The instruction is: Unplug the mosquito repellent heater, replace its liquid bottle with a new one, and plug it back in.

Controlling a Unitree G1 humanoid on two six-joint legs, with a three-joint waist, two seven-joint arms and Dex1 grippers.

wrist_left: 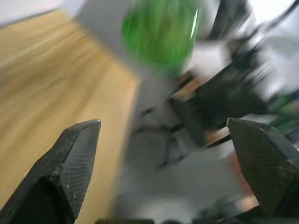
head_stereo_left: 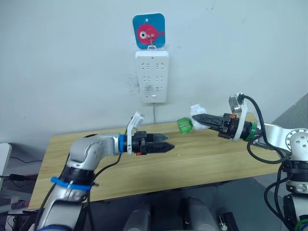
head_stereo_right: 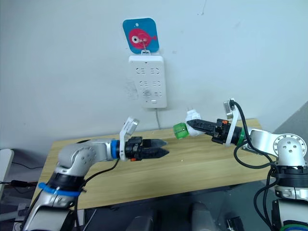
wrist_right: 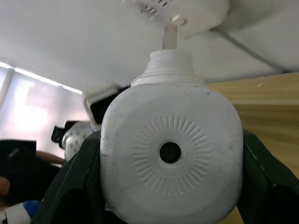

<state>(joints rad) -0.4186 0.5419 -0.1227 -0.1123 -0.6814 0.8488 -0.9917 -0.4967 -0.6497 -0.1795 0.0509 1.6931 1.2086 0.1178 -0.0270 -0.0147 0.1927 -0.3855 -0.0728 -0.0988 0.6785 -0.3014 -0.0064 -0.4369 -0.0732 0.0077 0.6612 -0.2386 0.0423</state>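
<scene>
My right gripper (head_stereo_left: 198,120) is shut on the white mosquito repellent heater (head_stereo_left: 196,114), holding it in the air above the table's back edge. In the right wrist view the heater (wrist_right: 170,154) sits between the fingers, its round vent hole facing the camera. A green liquid bottle (head_stereo_left: 184,125) sticks out of the heater's end, pointing toward my left gripper (head_stereo_left: 169,146). The left gripper hovers over the table, open and empty, a short way below and left of the bottle. In the left wrist view the bottle (wrist_left: 161,30) shows blurred ahead of the spread fingers (wrist_left: 74,154).
A tall white power strip (head_stereo_left: 152,77) hangs on the wall under a blue fish hook plate (head_stereo_left: 148,31), its cable running down behind the wooden table (head_stereo_left: 96,163). The heater is not plugged into it.
</scene>
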